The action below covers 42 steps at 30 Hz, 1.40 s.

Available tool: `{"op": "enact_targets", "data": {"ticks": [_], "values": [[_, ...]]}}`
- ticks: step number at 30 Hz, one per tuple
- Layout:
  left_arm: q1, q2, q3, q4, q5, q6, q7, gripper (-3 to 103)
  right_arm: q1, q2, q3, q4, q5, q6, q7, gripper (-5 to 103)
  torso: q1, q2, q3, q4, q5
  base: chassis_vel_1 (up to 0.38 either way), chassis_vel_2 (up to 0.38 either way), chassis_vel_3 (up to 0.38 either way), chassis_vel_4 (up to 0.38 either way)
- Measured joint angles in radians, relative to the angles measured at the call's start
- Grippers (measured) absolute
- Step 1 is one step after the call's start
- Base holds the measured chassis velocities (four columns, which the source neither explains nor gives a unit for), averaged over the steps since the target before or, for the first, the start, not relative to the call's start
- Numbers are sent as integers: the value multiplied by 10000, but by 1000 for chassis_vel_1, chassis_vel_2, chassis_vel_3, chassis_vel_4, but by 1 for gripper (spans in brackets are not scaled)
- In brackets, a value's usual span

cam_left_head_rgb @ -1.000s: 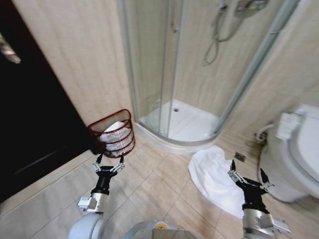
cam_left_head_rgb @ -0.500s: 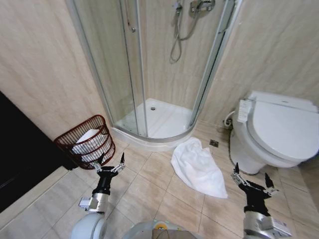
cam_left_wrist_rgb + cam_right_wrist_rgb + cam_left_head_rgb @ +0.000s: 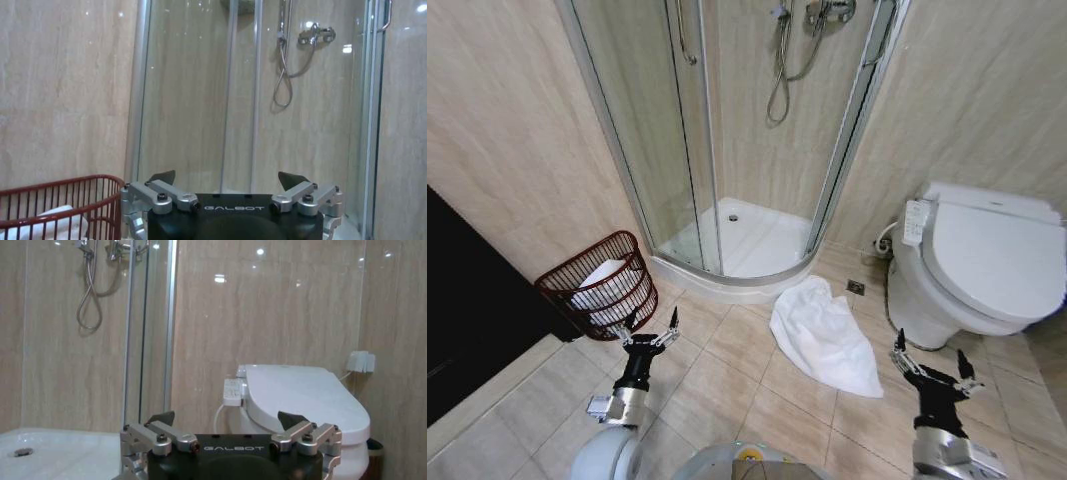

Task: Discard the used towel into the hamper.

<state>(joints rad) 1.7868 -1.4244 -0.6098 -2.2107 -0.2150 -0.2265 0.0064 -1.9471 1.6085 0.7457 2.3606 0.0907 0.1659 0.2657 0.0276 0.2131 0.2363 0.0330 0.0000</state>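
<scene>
Nothing done yet: white towel [image 3: 824,337] lies mid-frame on floor tiles, hamper [image 3: 597,285] at left, left gripper [image 3: 650,329] and right gripper [image 3: 934,364] both spread, empty.

There are 2 claws, the left claw [image 3: 651,327] and the right claw [image 3: 934,363], both with fingers spread apart. There is 1 hamper [image 3: 592,288], just beyond the left claw, and 1 white towel [image 3: 824,338] on the floor, between the 2 claws. Beyond the right claw stands 1 toilet [image 3: 979,262], and 1 shower cabin [image 3: 747,140] further behind.
</scene>
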Motion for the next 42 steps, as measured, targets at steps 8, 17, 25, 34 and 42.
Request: {"op": "enact_targets", "data": {"ticks": [8, 17, 25, 34, 42], "values": [[56, 25, -15, -43, 61, 70, 42, 100, -40, -3, -2, -4, -4, 85, 7, 100, -27, -51, -25, 0, 0, 0, 0, 0, 0], [51, -12, 91, -58, 192, 86, 40, 100, -148, -3, 46, -29, 78, 203, 35, 100, -137, -469, -328, -1, 0, 0, 0, 0, 0], [116, -2, 41, -80, 226, 62, 43, 100, -130, -3, -56, -29, 50, 207, 31, 100, -221, -811, -589, 0, 0, 0, 0, 0, 0], [133, 39, 12, -81, 197, 38, 49, 100, -176, -4, -43, -76, 27, 259, 30, 100, -268, -1154, -864, 0, 0, 0, 0, 0, 0], [114, 89, -50, -90, 143, 40, 54, 100, -172, -4, -15, -76, 8, 264, 30, 100, -271, -1483, -1184, 0, 0, 0, 0, 0, 0]]}}
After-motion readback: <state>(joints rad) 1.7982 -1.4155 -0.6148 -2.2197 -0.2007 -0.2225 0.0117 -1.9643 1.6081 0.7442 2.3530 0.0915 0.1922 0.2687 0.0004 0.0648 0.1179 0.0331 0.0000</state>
